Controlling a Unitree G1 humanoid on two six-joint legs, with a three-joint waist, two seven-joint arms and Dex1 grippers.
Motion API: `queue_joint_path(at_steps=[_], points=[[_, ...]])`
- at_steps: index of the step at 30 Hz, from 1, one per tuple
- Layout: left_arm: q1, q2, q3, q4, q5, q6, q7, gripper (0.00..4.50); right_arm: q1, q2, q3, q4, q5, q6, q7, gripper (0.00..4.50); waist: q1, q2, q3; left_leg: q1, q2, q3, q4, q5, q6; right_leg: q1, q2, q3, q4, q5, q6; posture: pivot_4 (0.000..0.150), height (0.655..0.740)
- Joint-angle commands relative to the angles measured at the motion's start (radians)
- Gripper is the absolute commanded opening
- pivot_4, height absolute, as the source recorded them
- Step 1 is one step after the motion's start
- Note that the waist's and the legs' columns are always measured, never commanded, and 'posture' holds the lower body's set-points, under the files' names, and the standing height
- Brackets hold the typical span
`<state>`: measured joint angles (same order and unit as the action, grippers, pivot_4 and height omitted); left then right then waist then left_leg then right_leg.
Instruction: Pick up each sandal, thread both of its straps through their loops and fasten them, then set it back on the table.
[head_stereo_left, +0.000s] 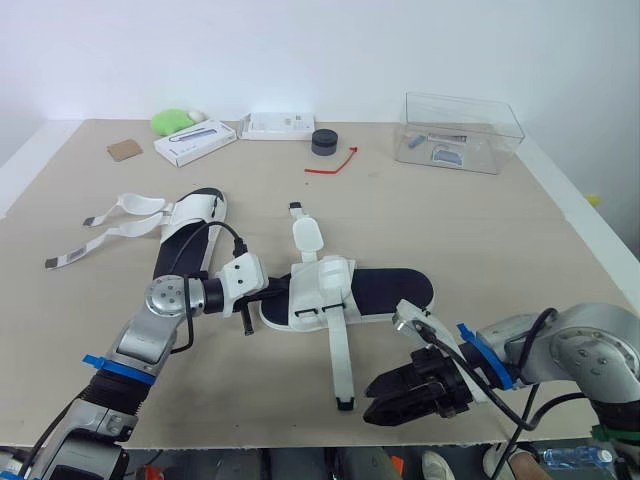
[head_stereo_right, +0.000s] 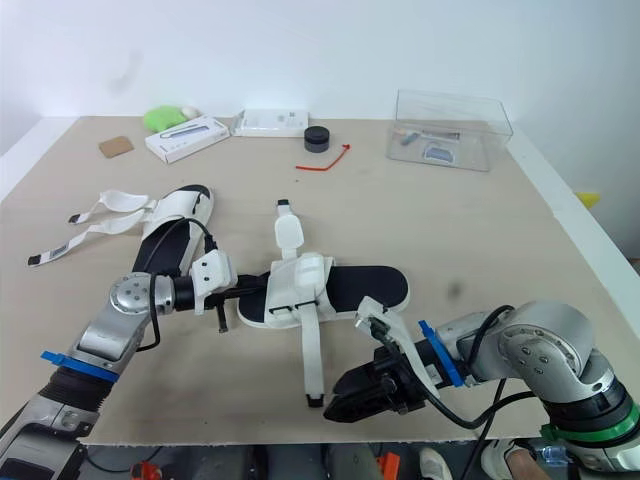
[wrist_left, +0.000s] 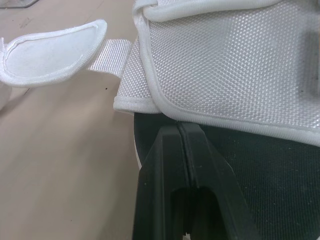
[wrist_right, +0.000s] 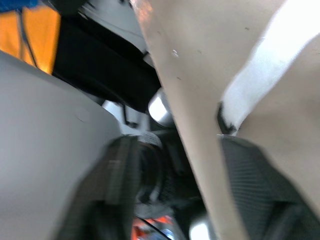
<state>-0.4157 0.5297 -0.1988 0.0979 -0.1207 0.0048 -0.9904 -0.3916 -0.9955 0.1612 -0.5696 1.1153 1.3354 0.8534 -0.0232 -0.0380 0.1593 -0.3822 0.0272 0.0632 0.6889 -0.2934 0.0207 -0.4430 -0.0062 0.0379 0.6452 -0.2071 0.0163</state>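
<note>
A black-soled sandal (head_stereo_left: 395, 290) with a white upper (head_stereo_left: 320, 290) lies mid-table. One of its straps (head_stereo_left: 306, 234) points away from me. The other, long strap (head_stereo_left: 340, 365) runs to the front edge. My left gripper (head_stereo_left: 268, 293) is at the sandal's left end, its fingers (wrist_left: 182, 150) shut together over the black insole beside the upper. My right gripper (head_stereo_left: 382, 405) hovers open at the table's front edge, just right of the long strap's tip (wrist_right: 225, 120). A second sandal (head_stereo_left: 190, 235) lies at the left, with loose straps (head_stereo_left: 115, 225) spread leftward.
At the back stand a clear plastic box (head_stereo_left: 460, 130), a black round cap (head_stereo_left: 324, 141), a red cord (head_stereo_left: 335, 162), two white boxes (head_stereo_left: 195, 140) (head_stereo_left: 278, 125), a green object (head_stereo_left: 175, 120) and a brown card (head_stereo_left: 124, 150). The table's front edge (head_stereo_left: 250, 445) is close to my right gripper.
</note>
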Motion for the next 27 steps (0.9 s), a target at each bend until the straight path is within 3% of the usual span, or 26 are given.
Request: queue_joint_path(at_steps=[1, 4, 7, 11, 15, 20, 27], points=[[-0.003, 0.000, -0.012, 0.009, 0.012, -0.002, -0.009, 0.00, -0.001, -0.079, 0.044, -0.051, -0.213, -0.255, 0.155, 4.41, 0.000, 0.000, 0.000, 0.000, 0.000, 0.000, 0.000, 0.000, 0.000, 0.000, 0.000, 0.000, 0.000, 0.000, 0.000, 0.150, 0.7400], [-0.007, -0.005, -0.015, 0.016, 0.014, -0.009, -0.011, 0.00, 0.013, -0.082, 0.063, -0.009, -0.529, -0.753, 0.294, 4.41, 0.000, 0.000, 0.000, 0.000, 0.000, 0.000, 0.000, 0.000, 0.000, 0.000, 0.000, 0.000, 0.000, -0.002, 0.004, 0.150, 0.7400], [-0.010, -0.007, -0.014, 0.019, 0.012, -0.013, -0.013, 0.00, 0.016, -0.022, 0.058, 0.089, -0.712, -1.130, 0.354, 4.41, 0.001, 0.000, 0.000, 0.001, 0.000, 0.001, 0.000, 0.000, 0.000, 0.000, 0.002, -0.001, 0.000, -0.002, 0.004, 0.150, 0.7400], [-0.011, -0.018, -0.007, 0.006, -0.017, -0.003, -0.029, 0.00, -0.013, 0.101, 0.068, 0.365, -1.060, -1.937, 0.286, 4.41, 0.003, 0.000, 0.000, 0.002, -0.001, 0.003, 0.001, 0.000, 0.000, 0.001, 0.001, -0.001, 0.000, -0.002, 0.005, 0.150, 0.7400], [0.001, -0.020, -0.003, -0.027, -0.051, 0.018, -0.053, 0.00, -0.034, 0.161, 0.068, 0.568, -1.253, -2.460, 0.194, 4.41, 0.002, 0.000, 0.000, 0.003, -0.003, 0.005, 0.001, 0.000, 0.000, 0.001, 0.000, 0.002, 0.001, 0.001, 0.000, 0.150, 0.7400], [0.011, -0.012, -0.004, -0.041, -0.058, 0.028, -0.063, 0.00, -0.021, 0.181, 0.088, 0.647, -1.321, -2.642, 0.088, 4.41, 0.002, 0.000, 0.001, 0.004, -0.003, 0.008, 0.001, -0.001, 0.001, 0.001, -0.001, 0.006, 0.001, 0.001, 0.000, 0.150, 0.7400], [0.018, -0.007, -0.002, -0.047, -0.059, 0.033, -0.068, 0.00, -0.060, 0.208, 0.089, 0.612, -1.411, -2.627, -0.005, 4.41, 0.002, 0.000, 0.000, 0.010, -0.003, 0.013, 0.001, -0.001, 0.001, 0.003, -0.001, 0.011, 0.003, 0.002, -0.001, 0.150, 0.7400]])
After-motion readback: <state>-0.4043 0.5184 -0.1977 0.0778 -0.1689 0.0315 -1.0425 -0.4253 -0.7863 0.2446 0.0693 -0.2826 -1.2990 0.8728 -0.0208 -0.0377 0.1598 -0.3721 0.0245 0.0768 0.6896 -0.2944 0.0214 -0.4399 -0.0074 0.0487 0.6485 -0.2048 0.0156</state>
